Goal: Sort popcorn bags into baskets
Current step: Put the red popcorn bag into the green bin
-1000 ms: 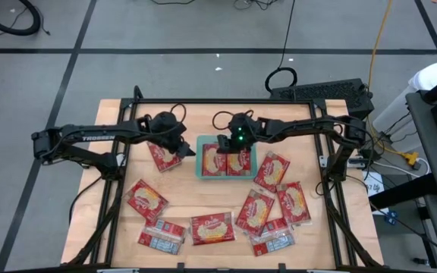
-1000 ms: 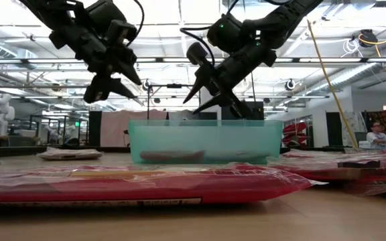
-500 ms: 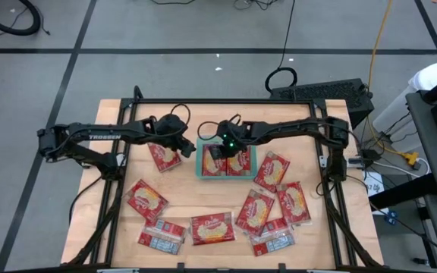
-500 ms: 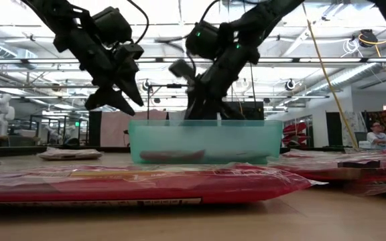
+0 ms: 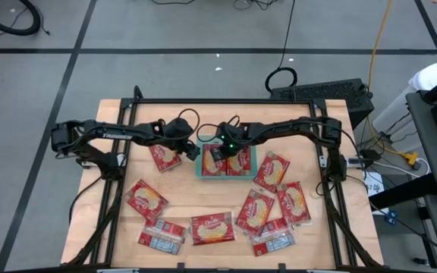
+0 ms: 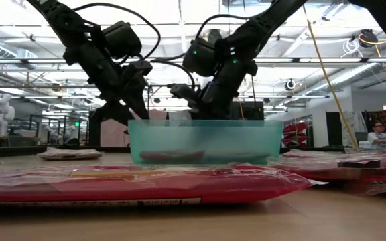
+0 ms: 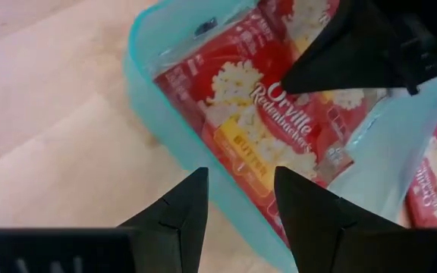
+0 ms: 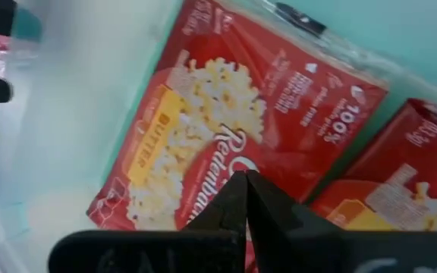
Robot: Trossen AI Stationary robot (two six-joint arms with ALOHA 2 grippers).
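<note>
Teal plastic forms the shallow tray (image 5: 200, 168) at the middle of the table, and two Orville Redenbacher butter popcorn bags are seen lying flat in it, side by side, yellow picture faces up. The left bag in the tray (image 5: 212, 161) is the one under attention. The right gripper (image 5: 215, 150) is lowered into the tray above that bag; in the right wrist view its fingertips (image 8: 243, 199) are pressed together with nothing between them, their tips right at the bag's face (image 8: 203, 121). The left gripper (image 5: 190, 145) is placed at the tray's left rim, between the tray and a loose bag (image 5: 165, 156) on the wood just beside it; in the left wrist view its fingers (image 7: 184, 206) are parted narrowly and are empty, poised above the teal rim (image 7: 165, 129).

The step in hand is judged to be settling the left bag flat in the tray. It is best done with a light downward nudge from the closed right fingertips, kept off the film seams so the wrapper is not snagged. The tray is light and may slide, so the left gripper could be used to steady the rim. The remaining bags (image 5: 203, 228), roughly nine, are scattered across the near half of the table, some overlapping at the right.
</note>
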